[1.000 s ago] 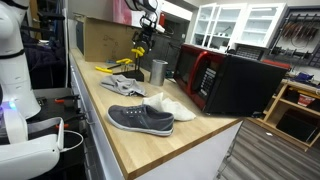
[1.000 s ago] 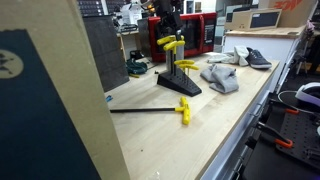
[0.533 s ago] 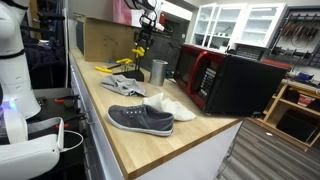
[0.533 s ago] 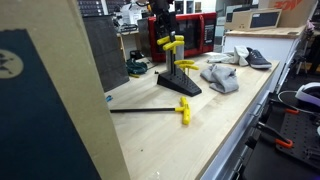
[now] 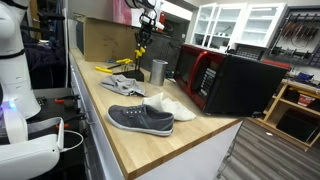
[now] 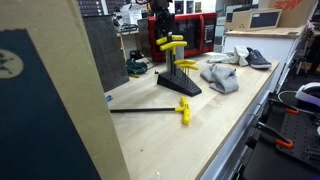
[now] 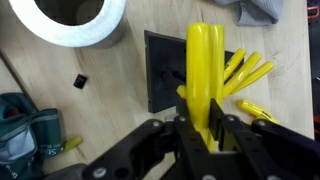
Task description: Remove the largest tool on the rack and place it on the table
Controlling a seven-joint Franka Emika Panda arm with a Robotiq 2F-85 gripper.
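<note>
A black rack (image 6: pixel 181 86) stands on the light-wood table (image 6: pixel 205 140) and carries yellow-handled tools. My gripper (image 6: pixel 163 27) comes down from above onto the topmost and biggest handle, the largest tool (image 6: pixel 170 42). In the wrist view that thick yellow handle (image 7: pixel 205 55) runs between my fingers (image 7: pixel 186 128), and the gripper (image 7: pixel 205 128) is shut on it. Shorter yellow handles (image 7: pixel 245 72) fan out to its right over the rack's dark base (image 7: pixel 162 70). Its metal shaft is hidden. In an exterior view the gripper (image 5: pixel 143 38) hangs over the rack (image 5: pixel 137 56).
A steel cup (image 5: pixel 158 71) stands close beside the rack. Another long yellow-handled tool (image 6: pixel 181 110) lies on the table in front of it. A grey shoe, a red microwave (image 5: pixel 225 80) and a cardboard box (image 5: pixel 105 38) also stand on the counter.
The jaws have closed onto the top yellow handle. The arm and the rack have hardly moved.
</note>
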